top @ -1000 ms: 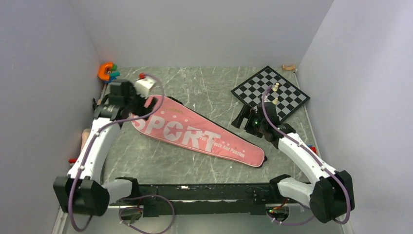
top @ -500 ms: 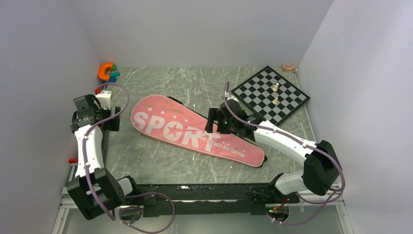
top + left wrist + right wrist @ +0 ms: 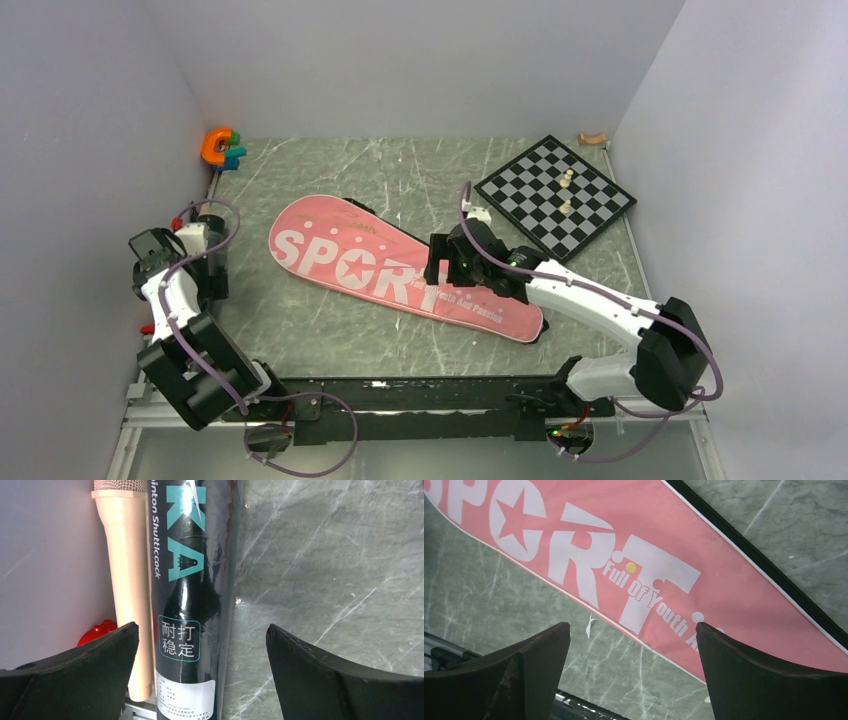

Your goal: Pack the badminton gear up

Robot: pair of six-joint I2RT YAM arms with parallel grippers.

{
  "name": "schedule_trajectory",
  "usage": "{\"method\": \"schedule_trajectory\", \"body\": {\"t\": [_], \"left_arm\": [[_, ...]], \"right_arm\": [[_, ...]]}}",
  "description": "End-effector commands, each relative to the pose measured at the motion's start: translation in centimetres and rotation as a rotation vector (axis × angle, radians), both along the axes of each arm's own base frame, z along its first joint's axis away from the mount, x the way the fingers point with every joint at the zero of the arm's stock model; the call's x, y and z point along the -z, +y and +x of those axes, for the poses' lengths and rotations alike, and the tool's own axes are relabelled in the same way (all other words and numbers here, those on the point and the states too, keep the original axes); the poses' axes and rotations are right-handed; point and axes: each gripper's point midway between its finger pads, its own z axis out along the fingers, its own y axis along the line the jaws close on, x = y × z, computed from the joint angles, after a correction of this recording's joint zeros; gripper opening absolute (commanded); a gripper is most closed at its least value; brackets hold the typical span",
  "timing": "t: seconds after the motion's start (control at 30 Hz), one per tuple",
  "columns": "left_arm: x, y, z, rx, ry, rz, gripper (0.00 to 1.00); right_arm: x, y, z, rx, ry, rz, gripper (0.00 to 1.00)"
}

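Our left pincer (image 3: 202, 627) hangs spread wide over the dark tube (image 3: 192, 555) by the wall (image 3: 50, 555); our right pincer (image 3: 633, 625) gapes, released, above the pink bag (image 3: 734, 585)

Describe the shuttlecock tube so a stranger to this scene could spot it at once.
Go to the left wall, where the left claw hangs open. Two long things lie side by side along it. The shuttlecock tube is the glossy black one with teal lettering, not the plain peach stick nearer the wall.
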Motion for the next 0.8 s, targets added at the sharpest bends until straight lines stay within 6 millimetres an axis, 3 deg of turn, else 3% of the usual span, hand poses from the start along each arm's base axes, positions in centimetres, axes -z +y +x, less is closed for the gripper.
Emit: {"method": "schedule_trajectory", "body": {"t": [0.0,0.23,0.4,0.53,0.63,0.77], "left_arm": [[0.6,0.3,0.6,0.045,-0.025,0.009,1.00],[4.5,-0.7,-0.3,0.084,0.057,-0.062,0.99],[5.7,-1.4,-0.6,0.123,0.076,-0.095,0.97],[5.3,-2.4,-0.6,0.167,0.054,-0.111,0.81],[3.8,-3.1,-0.3,0.209,0.010,-0.107,0.63],[1.8,-3.5,-0.2,0.251,-0.021,-0.088,0.46]], "right_arm": [[-1.3,-1.0,0.0,0.042,-0.045,0.021,1.00],[-1.4,-1.7,-0.5,0.055,-0.054,0.026,1.00],[-1.4,-2.1,-0.6,0.065,-0.062,0.033,0.99],[-1.5,-2.2,-0.7,0.067,-0.066,0.037,0.97],[-1.7,-2.2,-0.7,0.068,-0.074,0.044,0.94],[-2.4,-2.4,-0.5,0.071,-0.099,0.049,0.92]]}}
